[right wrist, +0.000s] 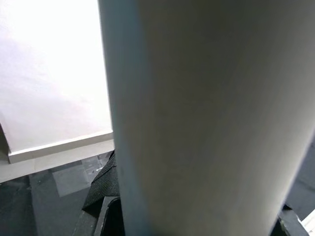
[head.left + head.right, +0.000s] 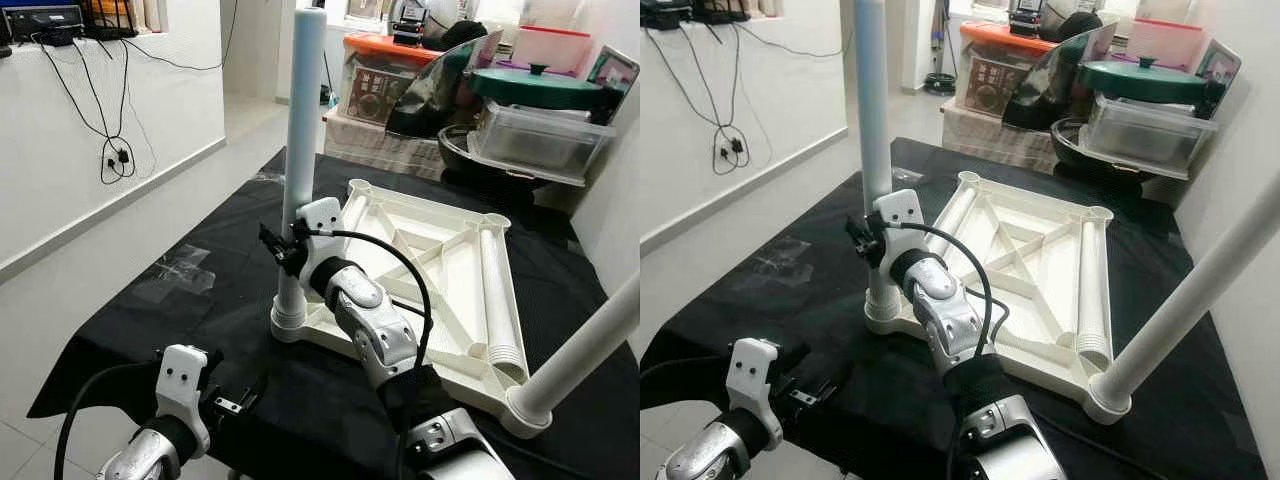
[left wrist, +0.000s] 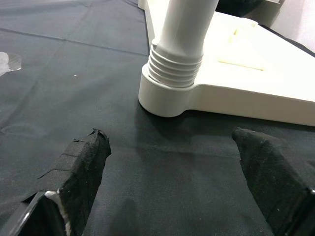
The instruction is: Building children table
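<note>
The white tabletop (image 2: 440,262) lies upside down on a black cloth. A white leg (image 2: 303,130) stands upright, screwed into its near left corner socket (image 3: 165,91). My right gripper (image 2: 283,247) is shut on this leg a little above the socket; the leg (image 1: 206,118) sits very close in the right wrist view. A second leg (image 2: 590,345) rises from the near right corner. A third leg (image 2: 497,290) lies loose inside the tabletop along its right side. My left gripper (image 3: 170,162) hovers low over the cloth before the socket, open, with nothing between its fingers (image 3: 83,167).
Plastic storage boxes (image 2: 375,75) and a pot with a green lid (image 2: 535,85) are stacked behind the table. A white wall with hanging cables (image 2: 115,150) runs along the left. Clear tape (image 2: 180,270) sticks to the cloth at the left. The cloth's front edge is near my arms.
</note>
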